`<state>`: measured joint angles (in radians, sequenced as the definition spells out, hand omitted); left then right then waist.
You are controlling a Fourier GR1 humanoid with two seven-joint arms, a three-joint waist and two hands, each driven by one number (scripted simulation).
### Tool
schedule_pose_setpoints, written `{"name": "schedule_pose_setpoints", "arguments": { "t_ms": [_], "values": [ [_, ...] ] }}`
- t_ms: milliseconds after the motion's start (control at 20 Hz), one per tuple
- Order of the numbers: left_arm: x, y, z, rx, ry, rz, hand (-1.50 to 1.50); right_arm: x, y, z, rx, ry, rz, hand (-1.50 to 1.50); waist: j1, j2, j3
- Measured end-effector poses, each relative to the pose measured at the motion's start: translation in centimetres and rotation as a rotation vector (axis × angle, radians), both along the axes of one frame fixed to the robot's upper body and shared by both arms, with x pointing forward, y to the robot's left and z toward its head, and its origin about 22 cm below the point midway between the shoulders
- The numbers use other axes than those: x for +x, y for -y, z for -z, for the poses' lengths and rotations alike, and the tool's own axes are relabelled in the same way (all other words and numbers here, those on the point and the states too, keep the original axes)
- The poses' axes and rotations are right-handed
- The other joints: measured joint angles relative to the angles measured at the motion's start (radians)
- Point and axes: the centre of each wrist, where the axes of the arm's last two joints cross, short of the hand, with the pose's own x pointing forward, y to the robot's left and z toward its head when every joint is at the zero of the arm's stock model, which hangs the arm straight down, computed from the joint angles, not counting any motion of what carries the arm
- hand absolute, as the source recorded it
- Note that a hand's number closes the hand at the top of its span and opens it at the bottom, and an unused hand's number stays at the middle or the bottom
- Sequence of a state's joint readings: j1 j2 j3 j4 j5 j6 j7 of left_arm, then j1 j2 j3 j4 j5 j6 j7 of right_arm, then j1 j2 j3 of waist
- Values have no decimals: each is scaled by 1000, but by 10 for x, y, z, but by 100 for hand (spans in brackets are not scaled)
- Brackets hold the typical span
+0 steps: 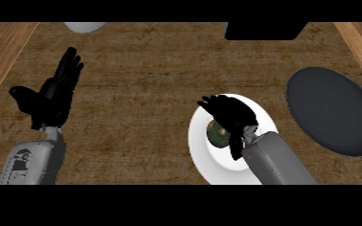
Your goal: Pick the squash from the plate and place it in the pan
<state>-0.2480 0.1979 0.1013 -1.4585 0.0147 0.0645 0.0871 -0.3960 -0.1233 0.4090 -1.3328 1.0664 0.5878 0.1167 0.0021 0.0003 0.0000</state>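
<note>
Brown bench [155,124] carrying a dark pan [329,110] at right and a white plate [205,158], on which the green squash [217,133] lies under the right hand [230,112], fingers not yet closed round it; left hand [53,96] rests open, fingers straight.

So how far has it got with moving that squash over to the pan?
Early stage. Done: the right robot hand has reached the round white plate and is open over the dark green squash, which sits on the plate. It is not gripped yet. Left: lifting it and carrying it to the dark grey round pan, which holds nothing. The left robot hand rests open at the left.
</note>
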Motion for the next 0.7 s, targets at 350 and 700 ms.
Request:
{"name": "schedule_pose_setpoints", "arguments": {
  "t_ms": [350,700],
  "values": [
    [-5,2,5,5,1,5,0,-2,-4,13,17,-1,-108,150,1,-1,0],
    [-3,-2,3,1,2,-2,0,-8,-4,23,29,33,-151,150,0,-3,-1]
  ]
}}
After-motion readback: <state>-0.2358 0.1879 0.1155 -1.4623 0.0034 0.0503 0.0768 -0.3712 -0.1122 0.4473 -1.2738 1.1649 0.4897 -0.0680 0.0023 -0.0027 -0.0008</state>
